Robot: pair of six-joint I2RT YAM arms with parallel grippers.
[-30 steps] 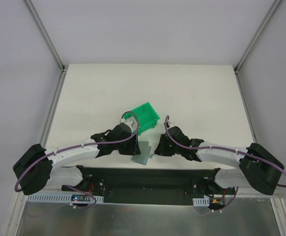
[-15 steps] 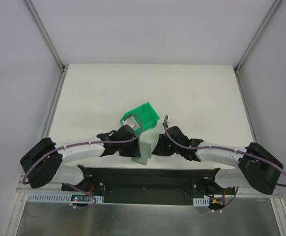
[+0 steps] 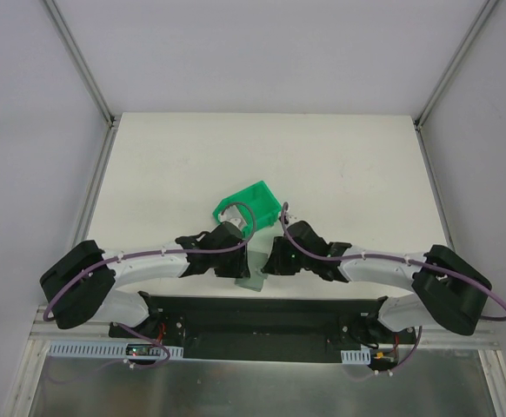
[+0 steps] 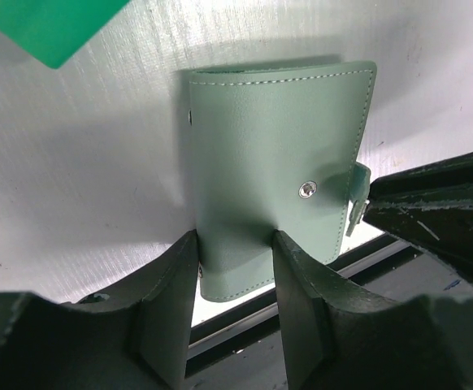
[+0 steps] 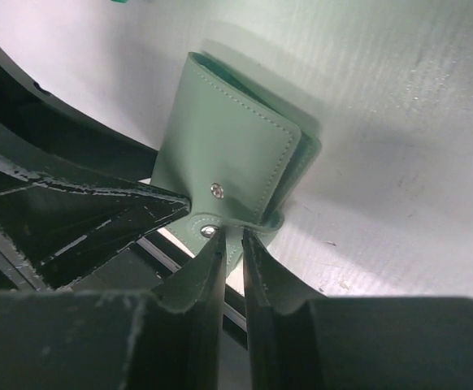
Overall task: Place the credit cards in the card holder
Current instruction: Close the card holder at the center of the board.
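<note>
The card holder [image 4: 277, 154], a closed grey-green wallet with a snap stud, lies at the table's front edge, all of it on the table. My left gripper [image 4: 235, 272] is partly open at the holder's near end, both fingers pressed on it. My right gripper [image 5: 232, 252] is shut on the holder's small clasp strap [image 5: 238, 221]. In the top view the two grippers, left [image 3: 238, 265] and right [image 3: 269, 263], meet over the card holder [image 3: 253, 274]. No credit cards show plainly; a pale patch [image 3: 233, 212] sits in the bin's near corner, and I cannot tell what it is.
A bright green plastic bin [image 3: 255, 201] stands just behind the grippers. The black mounting rail [image 3: 262, 313] runs in front of the table's edge, clear of the wallet. Grey walls enclose the white table [image 3: 340, 165] on the left, right and back.
Both grippers have drawn together at the wallet, the left arm sliding right and the right arm sliding left. The left jaws have narrowed onto the wallet's corner.
</note>
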